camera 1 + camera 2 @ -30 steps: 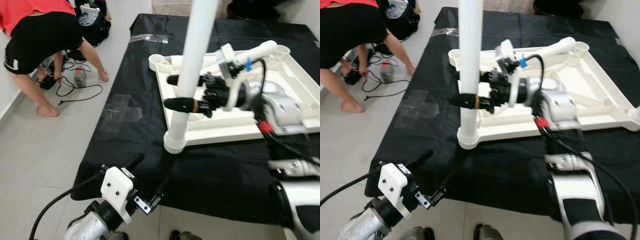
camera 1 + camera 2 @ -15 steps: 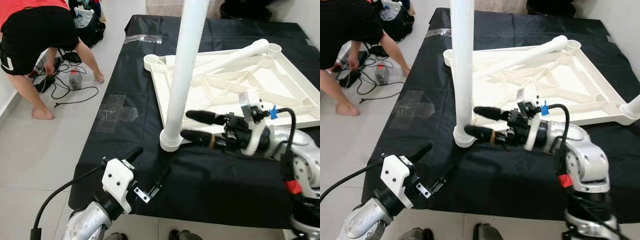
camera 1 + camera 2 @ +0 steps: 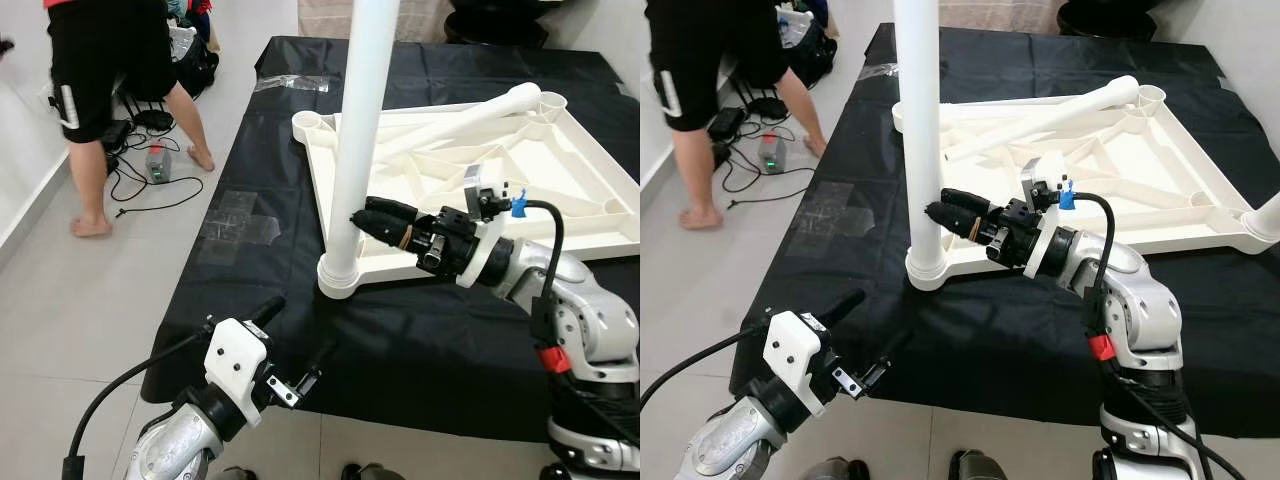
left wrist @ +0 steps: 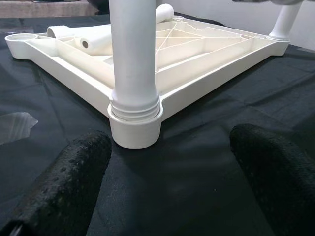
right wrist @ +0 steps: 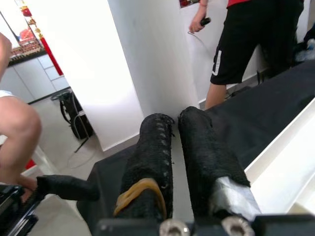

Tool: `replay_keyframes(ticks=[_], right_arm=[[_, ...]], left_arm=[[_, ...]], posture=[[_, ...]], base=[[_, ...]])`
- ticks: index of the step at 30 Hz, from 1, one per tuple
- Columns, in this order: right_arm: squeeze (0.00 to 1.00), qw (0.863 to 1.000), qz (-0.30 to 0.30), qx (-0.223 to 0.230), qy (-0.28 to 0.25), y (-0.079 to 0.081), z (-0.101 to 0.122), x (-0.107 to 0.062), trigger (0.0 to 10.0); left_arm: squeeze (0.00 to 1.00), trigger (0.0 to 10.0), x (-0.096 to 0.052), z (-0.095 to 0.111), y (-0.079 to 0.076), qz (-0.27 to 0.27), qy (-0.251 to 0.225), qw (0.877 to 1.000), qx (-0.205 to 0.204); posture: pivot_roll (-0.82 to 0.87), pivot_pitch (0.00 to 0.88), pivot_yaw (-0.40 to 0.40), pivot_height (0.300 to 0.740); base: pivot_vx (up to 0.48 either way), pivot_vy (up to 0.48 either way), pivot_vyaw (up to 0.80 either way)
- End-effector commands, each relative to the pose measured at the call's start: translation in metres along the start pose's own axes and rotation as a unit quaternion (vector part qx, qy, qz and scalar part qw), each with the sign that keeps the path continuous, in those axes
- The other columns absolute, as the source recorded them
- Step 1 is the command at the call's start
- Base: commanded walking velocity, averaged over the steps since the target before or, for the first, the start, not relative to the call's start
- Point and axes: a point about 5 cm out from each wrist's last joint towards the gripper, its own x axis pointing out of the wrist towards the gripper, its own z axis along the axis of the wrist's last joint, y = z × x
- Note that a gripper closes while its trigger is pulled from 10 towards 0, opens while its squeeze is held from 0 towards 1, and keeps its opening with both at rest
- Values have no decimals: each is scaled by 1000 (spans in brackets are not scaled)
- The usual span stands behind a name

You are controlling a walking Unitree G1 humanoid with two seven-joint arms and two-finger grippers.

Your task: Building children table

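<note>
Now the right gripper (image 3: 362,218) — jaws closed — touches the upright leg (image 3: 358,130).

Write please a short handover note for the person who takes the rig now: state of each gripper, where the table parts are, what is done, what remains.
Right gripper: fingers shut, empty, tips at the upright leg just above its socket.
Left gripper: fingers open, empty, low over the near part of the black cloth.
Tabletop lies upside down on the cloth. One leg stands in the near-left corner socket. A loose leg lies across the tabletop. Another leg's base shows at the right corner.
Left: fit the loose leg; the far corner sockets look empty.
A person stands at far left.
</note>
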Motion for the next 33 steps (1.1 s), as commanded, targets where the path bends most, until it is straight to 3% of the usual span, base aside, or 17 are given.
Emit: replay_keyframes(ticks=[1, 2, 3, 11, 12, 13, 14, 15, 16, 21, 26, 33], right_arm=[[0, 1000, -12, -16, 1, -4, 2, 1, 10000], [0, 1000, -15, -20, 0, -5, 3, 1, 10000], [0, 1000, -14, -18, -5, -6, 4, 2, 0], [0, 999, 3, -29, -13, -1, 6, 10, 0], [0, 999, -3, -33, -11, -2, 5, 12, 10000], [0, 999, -3, -33, -11, -2, 5, 12, 10000], [863, 999, -13, -35, -12, -6, 4, 13, 10000], [863, 999, -13, -35, -12, -6, 4, 13, 10000], [1000, 999, -12, -38, -5, -9, 3, 10, 10000], [1000, 998, 17, -55, 27, -15, 3, -4, 10000], [1000, 997, 54, -48, 30, -7, 2, -2, 10000], [1000, 994, 92, -43, 36, 9, -14, 24, 10000]], left_arm=[[0, 10000, -3, -3, 0, 0, 6, 1000, 1], [0, 10000, -3, -4, 0, 1, 6, 1000, 1], [0, 10000, -3, -4, 1, 0, 7, 1000, 1], [0, 10000, -2, -6, 1, -1, 8, 1000, 2], [0, 10000, -2, -6, 0, -1, 8, 1000, 2], [0, 10000, -2, -6, 0, -1, 8, 1000, 2], [0, 10000, -2, -7, 0, -1, 9, 1000, 2], [0, 10000, -2, -7, 0, -1, 9, 1000, 2], [0, 10000, -2, -7, 0, 0, 9, 1000, 3], [0, 10000, -3, -8, 0, 1, 10, 1000, 4], [0, 10000, -3, -9, -1, -1, 11, 1000, 3], [0, 10000, -2, -10, -1, -2, 12, 1000, 3]], posture=[[35, 160, -34, 740], [36, 160, -29, 740], [36, 158, -29, 740], [36, 155, -27, 740], [40, 153, -29, 740], [40, 153, -29, 740], [44, 152, -29, 740], [44, 152, -29, 740], [47, 150, -29, 740], [46, 146, -30, 740], [41, 139, -30, 740], [48, 130, -27, 740]], base=[[0, 0, 0], [0, 0, 0], [0, 0, 0], [0, 0, 0], [0, 0, 0], [0, 0, 0], [0, 0, 0], [0, 0, 0], [0, 0, 0], [0, 0, 0], [0, 0, 0], [0, 0, 0]])
